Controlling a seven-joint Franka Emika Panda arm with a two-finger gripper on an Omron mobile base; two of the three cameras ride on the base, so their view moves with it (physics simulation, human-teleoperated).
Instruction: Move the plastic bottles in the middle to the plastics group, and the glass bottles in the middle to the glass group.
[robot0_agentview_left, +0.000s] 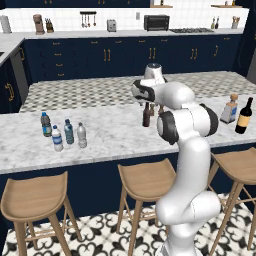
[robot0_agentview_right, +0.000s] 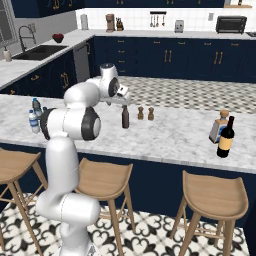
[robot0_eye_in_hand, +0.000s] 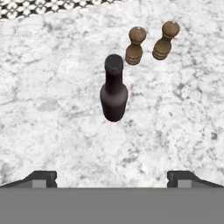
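Note:
A dark brown glass bottle (robot0_eye_in_hand: 114, 89) with a narrow neck stands upright on the marble counter (robot0_eye_in_hand: 52, 109); it also shows mid-counter (robot0_agentview_left: 146, 115) (robot0_agentview_right: 125, 117). My gripper (robot0_eye_in_hand: 112, 179) hovers above and just short of it, open, with nothing between the fingertips (robot0_eye_in_hand: 41, 178). At the counter's left end, a blue-tinted bottle (robot0_agentview_left: 68, 132) and a clear greyish bottle (robot0_agentview_left: 81, 135) stand beside a dark blue-capped bottle (robot0_agentview_left: 46, 124) and a clear blue-labelled one (robot0_agentview_left: 57, 138). On the right stand a square corked bottle (robot0_agentview_left: 230, 109) (robot0_agentview_right: 218, 127) and a black wine bottle (robot0_agentview_left: 244, 116) (robot0_agentview_right: 225, 137).
Two small brown shakers (robot0_eye_in_hand: 135, 46) (robot0_eye_in_hand: 165, 40) stand just beyond the brown bottle, also seen on the counter (robot0_agentview_right: 140, 113) (robot0_agentview_right: 150, 113). Wooden stools (robot0_agentview_left: 145, 182) line the counter's near side. Bare marble lies between the brown bottle and each group.

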